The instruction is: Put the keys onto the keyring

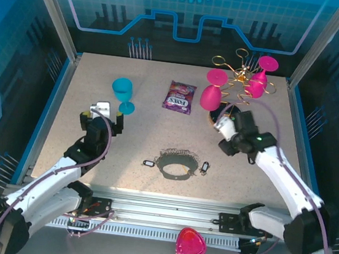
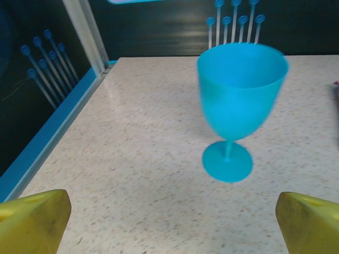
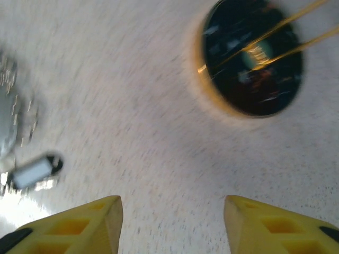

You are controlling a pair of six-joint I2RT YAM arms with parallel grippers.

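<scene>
1. In the top view we are seeing the keyring [image 1: 176, 165] lying on the table [image 1: 102, 69], toward the near edge and between the two arms. One key [image 1: 148, 162] is lying just left of it and a second key [image 1: 205, 166] just right of it. We cannot tell if they are touching the ring. The left gripper [image 1: 102, 114] is pointing toward a blue goblet [image 1: 122, 93]. The right gripper [image 1: 221, 122] is hanging near the pink goblets [image 1: 214, 90] at the gold wire rack [image 1: 241, 74]. A candy packet [image 1: 179, 96] is lying between the goblets.

2. In the left wrist view the blue goblet [image 2: 238, 100] is standing upright on the table [image 2: 132, 132], ahead of the left gripper [image 2: 172, 222]. Its jaws are standing wide apart and nothing is between them.

3. The right wrist view is looking blurred. The jaws of the right gripper [image 3: 172, 222] are spread and are holding nothing. Bare table [image 3: 137, 106] is showing between them. A key [image 3: 34, 172] with a pale tab is lying on the left. The dark round base [image 3: 251, 58] with gold wires is lying far right.
</scene>
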